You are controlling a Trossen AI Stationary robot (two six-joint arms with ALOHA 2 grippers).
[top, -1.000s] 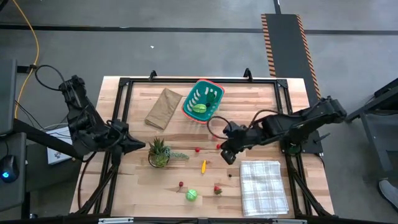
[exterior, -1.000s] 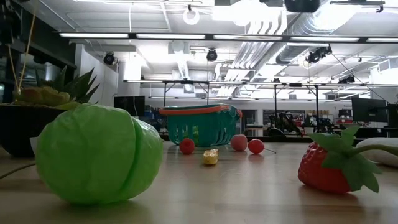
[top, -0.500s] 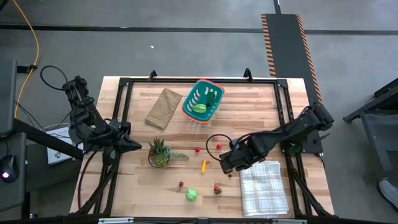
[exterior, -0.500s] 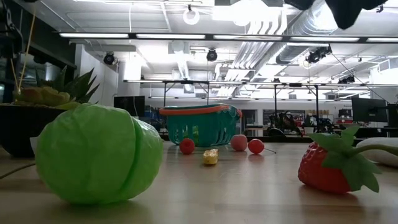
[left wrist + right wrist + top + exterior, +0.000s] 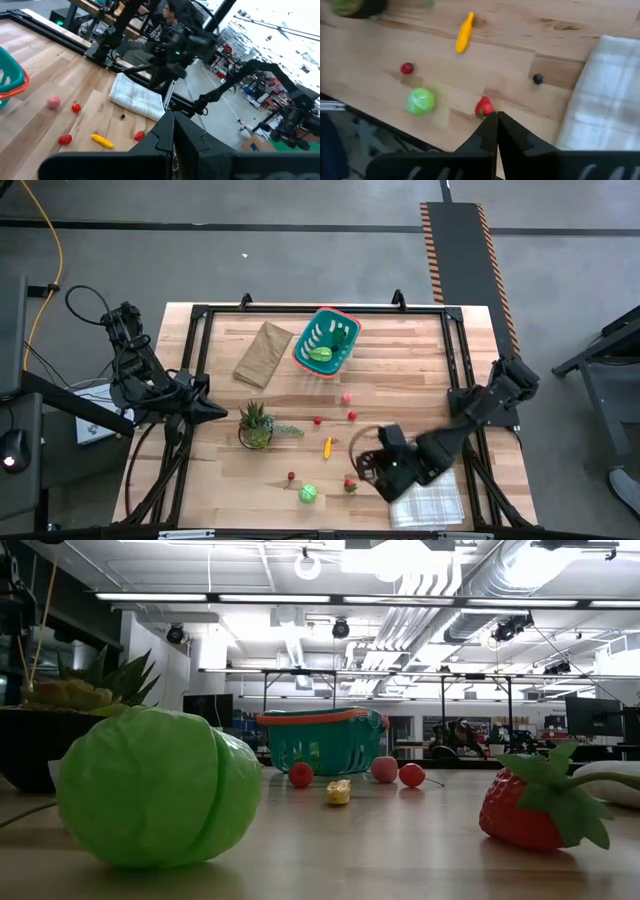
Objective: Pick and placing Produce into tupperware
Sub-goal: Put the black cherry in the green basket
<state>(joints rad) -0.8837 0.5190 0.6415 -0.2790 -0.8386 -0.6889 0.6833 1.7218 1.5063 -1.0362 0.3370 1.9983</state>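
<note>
The produce lies scattered on the wooden table: a strawberry (image 5: 350, 483), a green cabbage (image 5: 308, 494), a yellow piece (image 5: 327, 446), small red pieces (image 5: 317, 420) and a pink ball (image 5: 346, 397). The teal tupperware (image 5: 326, 342) stands at the far middle with green pieces inside. My right gripper (image 5: 370, 470) hangs shut above the table just right of the strawberry (image 5: 484, 106), tilted downward, touching nothing. At the table's left edge, my left gripper (image 5: 215, 412) is shut beside the potted plant and holds nothing. The low view shows no gripper.
A spiky potted plant (image 5: 256, 425) stands left of the middle. A brown paper bag (image 5: 263, 352) lies left of the tupperware. A checked cloth (image 5: 425, 490) covers the near right corner, partly under my right arm. A small dark ball (image 5: 538, 78) sits beside the cloth.
My right gripper has swung from the table's middle toward the near edge and come lower, rolling about its own axis as it went. It now stands by the strawberry and has stayed shut. No produce has moved.
</note>
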